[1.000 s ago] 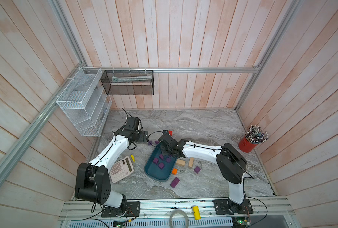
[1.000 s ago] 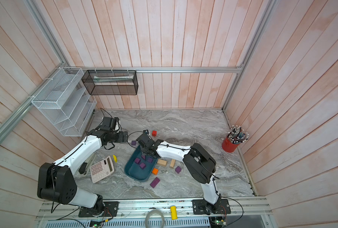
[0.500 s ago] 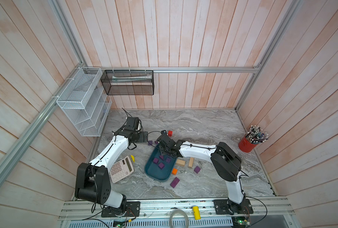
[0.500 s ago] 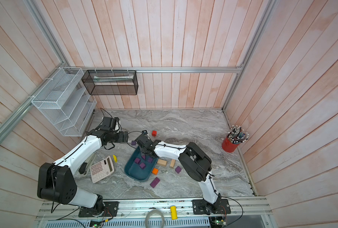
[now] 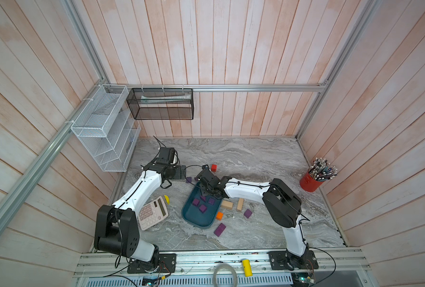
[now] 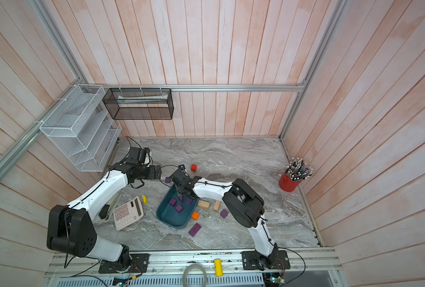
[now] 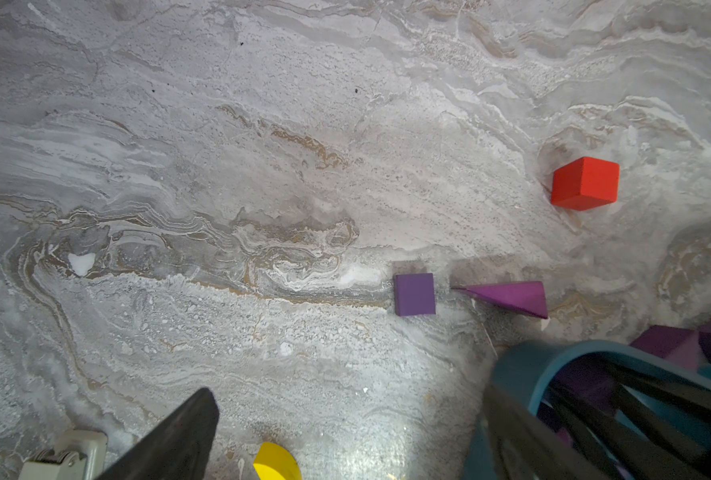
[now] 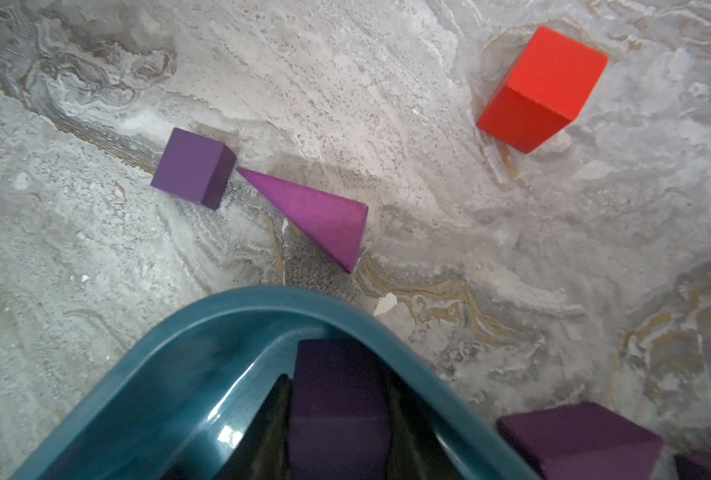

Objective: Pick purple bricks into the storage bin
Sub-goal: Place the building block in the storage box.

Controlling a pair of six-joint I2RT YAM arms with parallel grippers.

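Note:
The teal storage bin (image 5: 196,219) lies at the table's middle with several purple bricks (image 5: 202,208) inside. My right gripper (image 5: 205,191) hangs low over the bin's far end. In the right wrist view its dark fingers (image 8: 268,419) flank a purple brick (image 8: 339,399) just inside the rim (image 8: 262,299). On the table beyond that end lie a purple cube (image 8: 194,168) and a purple wedge (image 8: 320,214). Two more purple bricks (image 5: 248,213) (image 5: 219,229) lie to the bin's right and front. My left gripper (image 7: 345,440) stands open and empty, left of the cube (image 7: 414,294).
A red cube (image 5: 214,167) sits behind the bin. An orange cube (image 5: 219,215) and two tan blocks (image 5: 227,204) (image 5: 240,204) lie along the bin's right side. A calculator (image 5: 153,213) and a yellow piece (image 5: 166,198) lie to its left. A red pen cup (image 5: 310,182) stands far right.
The right arm's elbow has swung in toward the bin, while its gripper stayed over the bin's far end with the brick. The left arm has not moved.

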